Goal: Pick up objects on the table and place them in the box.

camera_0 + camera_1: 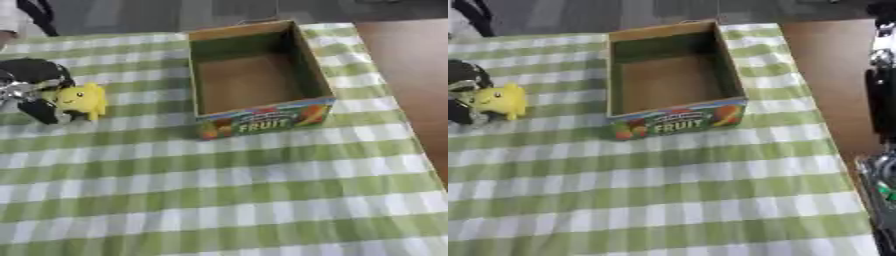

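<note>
A small yellow toy sits at the left of the green-and-white checked tablecloth. My left hand, black with silver joints, comes in from the left edge, and its fingers curl round the toy's left side and underside. The open cardboard box, with "FRUIT" printed on its front wall, stands right of the toy at the table's far middle; nothing shows inside it. My right arm hangs along the right edge of the right eye view, above the table. Silver parts of my right hand show lower down, too unclear to read.
The cloth's right edge runs beside the box, with bare brown table top beyond it. A wide stretch of checked cloth lies in front of the box. A person's dark clothing shows at the far left corner.
</note>
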Controlling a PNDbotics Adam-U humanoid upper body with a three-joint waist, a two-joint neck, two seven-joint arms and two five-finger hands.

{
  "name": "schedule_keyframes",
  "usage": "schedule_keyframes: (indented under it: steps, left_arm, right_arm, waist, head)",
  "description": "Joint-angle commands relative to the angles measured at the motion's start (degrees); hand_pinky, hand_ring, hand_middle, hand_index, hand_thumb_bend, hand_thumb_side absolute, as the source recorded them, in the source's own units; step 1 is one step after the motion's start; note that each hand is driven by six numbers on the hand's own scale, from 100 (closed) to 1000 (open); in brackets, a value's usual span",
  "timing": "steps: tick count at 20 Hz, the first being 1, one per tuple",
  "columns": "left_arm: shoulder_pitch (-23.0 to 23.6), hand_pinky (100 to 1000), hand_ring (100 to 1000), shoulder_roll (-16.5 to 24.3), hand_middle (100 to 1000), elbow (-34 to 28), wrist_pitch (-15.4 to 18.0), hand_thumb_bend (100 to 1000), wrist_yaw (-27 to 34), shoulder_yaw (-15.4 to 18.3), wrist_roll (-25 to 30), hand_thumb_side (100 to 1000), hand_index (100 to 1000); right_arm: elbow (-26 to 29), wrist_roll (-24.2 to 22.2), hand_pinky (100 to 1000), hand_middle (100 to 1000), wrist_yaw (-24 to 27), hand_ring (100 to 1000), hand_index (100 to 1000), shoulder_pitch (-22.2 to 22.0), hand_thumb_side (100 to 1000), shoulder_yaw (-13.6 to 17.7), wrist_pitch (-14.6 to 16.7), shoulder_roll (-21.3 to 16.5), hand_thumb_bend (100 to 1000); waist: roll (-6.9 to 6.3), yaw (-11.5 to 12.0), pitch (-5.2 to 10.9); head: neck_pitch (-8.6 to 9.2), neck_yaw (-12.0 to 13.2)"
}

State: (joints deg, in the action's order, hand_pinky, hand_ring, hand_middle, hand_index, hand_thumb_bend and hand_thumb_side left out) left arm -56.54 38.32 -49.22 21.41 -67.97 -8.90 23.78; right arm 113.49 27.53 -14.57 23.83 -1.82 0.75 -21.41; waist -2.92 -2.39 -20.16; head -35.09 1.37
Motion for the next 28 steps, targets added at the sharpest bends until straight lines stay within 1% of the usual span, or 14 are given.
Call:
schedule_keyframes:
  steps: [1, 4, 8, 13, 19, 23, 28]
  left_arm:
    - [-1.2, 762, 745, 1.8, 533, -0.6, -0.4, 100, 0.3, 0.5, -1.0, 336, 526]
    - [-1.3, 756, 729, 1.7, 521, -0.7, -0.6, 100, 1.1, 0.6, -1.2, 278, 526]
    - [-1.4, 746, 711, 1.8, 498, -1.0, -1.1, 100, 2.8, 0.8, -1.6, 257, 521]
    - [-1.6, 739, 690, 1.8, 487, -2.4, -2.1, 100, 4.5, 1.0, -2.4, 256, 513]
    - [-2.4, 730, 650, 1.5, 469, -6.5, -4.2, 100, 9.7, 1.8, -3.9, 265, 504]
    - [-3.3, 725, 642, 1.4, 463, -9.9, -5.5, 100, 12.5, 1.4, -4.2, 269, 501]
    - [-5.5, 724, 640, 0.2, 463, -13.4, -6.1, 100, 12.7, 0.1, -3.9, 273, 501]
  right_arm:
    - [1.1, 0.2, 790, 613, 0.2, 850, 874, 0.4, 835, 0.4, 0.1, -0.5, 100]
    - [1.1, 0.2, 790, 613, 0.3, 850, 874, 0.4, 834, 0.4, 0.1, -0.5, 100]
    - [1.1, 0.2, 790, 613, 0.3, 849, 873, 0.3, 834, 0.5, 0.1, -0.4, 100]
    - [1.1, 0.1, 790, 614, 0.3, 849, 873, 0.2, 834, 0.5, 0.2, -0.4, 100]
    - [1.1, 0.0, 790, 615, 0.4, 849, 873, 0.2, 834, 0.5, 0.3, -0.3, 100]
    - [1.1, 0.0, 790, 616, 0.4, 850, 873, 0.1, 833, 0.5, 0.3, -0.3, 100]
    - [1.1, -0.2, 791, 616, 0.4, 850, 873, 0.0, 834, 0.5, 0.3, -0.4, 100]
  waist:
    - [0.08, 0.1, 1.21]
    - [0.07, 0.1, 1.39]
    - [0.02, 0.1, 1.74]
    - [-0.1, 0.1, 2.34]
    - [-0.24, 0.1, 2.92]
    - [-0.37, 0.1, 3.24]
    - [-0.45, 0.1, 3.57]
  head:
    - [0.42, 0.1]
    - [0.31, 0.1]
    - [0.2, 0.0]
    - [0.05, 0.0]
    - [-0.23, 0.0]
    - [-0.41, 0.0]
    - [-0.52, 0.0]
